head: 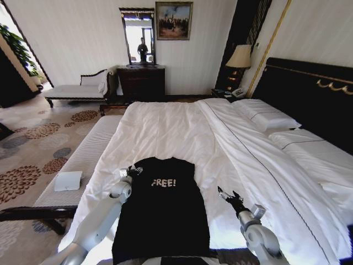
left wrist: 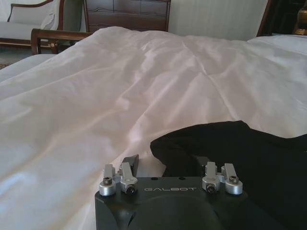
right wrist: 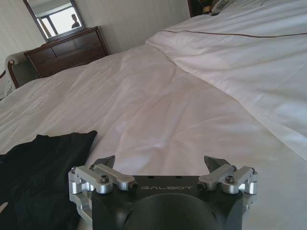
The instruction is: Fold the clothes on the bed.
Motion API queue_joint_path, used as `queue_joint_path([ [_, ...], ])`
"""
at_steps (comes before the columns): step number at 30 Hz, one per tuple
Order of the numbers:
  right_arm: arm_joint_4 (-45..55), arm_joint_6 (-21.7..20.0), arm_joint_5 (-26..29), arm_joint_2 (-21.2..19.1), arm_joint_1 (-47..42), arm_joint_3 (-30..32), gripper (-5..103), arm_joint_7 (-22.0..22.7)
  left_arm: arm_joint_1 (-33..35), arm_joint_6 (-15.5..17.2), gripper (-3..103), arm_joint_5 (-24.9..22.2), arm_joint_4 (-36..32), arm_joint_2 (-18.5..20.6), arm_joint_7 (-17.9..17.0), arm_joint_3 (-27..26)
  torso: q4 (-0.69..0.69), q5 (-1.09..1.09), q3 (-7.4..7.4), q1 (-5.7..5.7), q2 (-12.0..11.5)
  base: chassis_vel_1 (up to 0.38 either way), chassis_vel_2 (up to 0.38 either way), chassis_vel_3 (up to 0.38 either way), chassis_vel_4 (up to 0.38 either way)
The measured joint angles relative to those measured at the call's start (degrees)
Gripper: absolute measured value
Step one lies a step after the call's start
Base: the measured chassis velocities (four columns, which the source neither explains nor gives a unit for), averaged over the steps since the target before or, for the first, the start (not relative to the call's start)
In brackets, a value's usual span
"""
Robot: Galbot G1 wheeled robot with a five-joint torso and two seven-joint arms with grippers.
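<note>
Near the foot of the bed (head: 182, 132), on the white sheet, lies the shirt (head: 162, 218), spread flat with its "FREE!" lettering up. Its long axis runs from the robot toward the far end of the sheet, collar away and hem close to the robot's body; the sides are not turned in, leaving the shirt at its full width.

It is soft, thin cloth, so it should be light and limp, sagging from any single hold and sliding easily on the smooth sheet. I judge the best holds to be its edges or corners, pinched low against the sheet, one per side so it stays square.

At the shirt's far left corner sits the left gripper (head: 130, 171), its fingers spread with the cloth edge between them, not yet closed. Just to the right of the shirt, over bare sheet, the right gripper (head: 226, 194) hangs released, jaws wide.
</note>
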Motion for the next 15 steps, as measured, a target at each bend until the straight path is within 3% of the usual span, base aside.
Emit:
queue_joint_path([
  [3,-0.01,0.0,0.03,0.02,-0.02,0.02,100,0.0,-1.01,0.01,57,-0.04,1.09,-0.5,0.06,0.21,-0.01,0.0,0.0,0.0,0.0,0.0,0.0,0.0,0.0],
  [4,-0.1,0.0,0.05,0.08,-0.14,0.16,100,0.0,-1.93,0.14,46,-0.14,2.18,-0.87,0.09,0.4,-0.02,0.0,0.0,0.0,0.0,0.0,0.0,0.0,0.0],
  [6,-0.12,0.0,0.09,0.13,-0.22,0.28,100,0.0,-2.51,0.22,46,-0.17,3.06,-1.11,0.12,0.52,-0.02,0.0,0.0,0.0,0.0,0.0,0.0,0.0,0.0],
  [10,-0.12,0.01,0.2,0.17,-0.45,0.64,100,-0.01,-3.85,0.35,25,-0.2,5.63,-1.79,0.31,0.66,-0.02,0.0,0.0,0.0,0.0,0.0,0.0,0.0,0.0],
  [12,-0.12,0.01,0.21,0.14,-0.45,0.68,100,-0.01,-3.94,0.35,25,-0.16,6.01,-1.86,0.33,0.66,-0.02,0.0,0.0,0.0,0.0,0.0,0.0,0.0,0.0],
  [15,-0.2,0.01,0.37,-0.09,-0.25,0.68,100,-0.02,-3.96,0.22,9,0.31,6.41,-1.85,0.37,0.66,-0.02,0.0,0.0,-0.01,0.0,0.0,0.0,0.0,0.0],
])
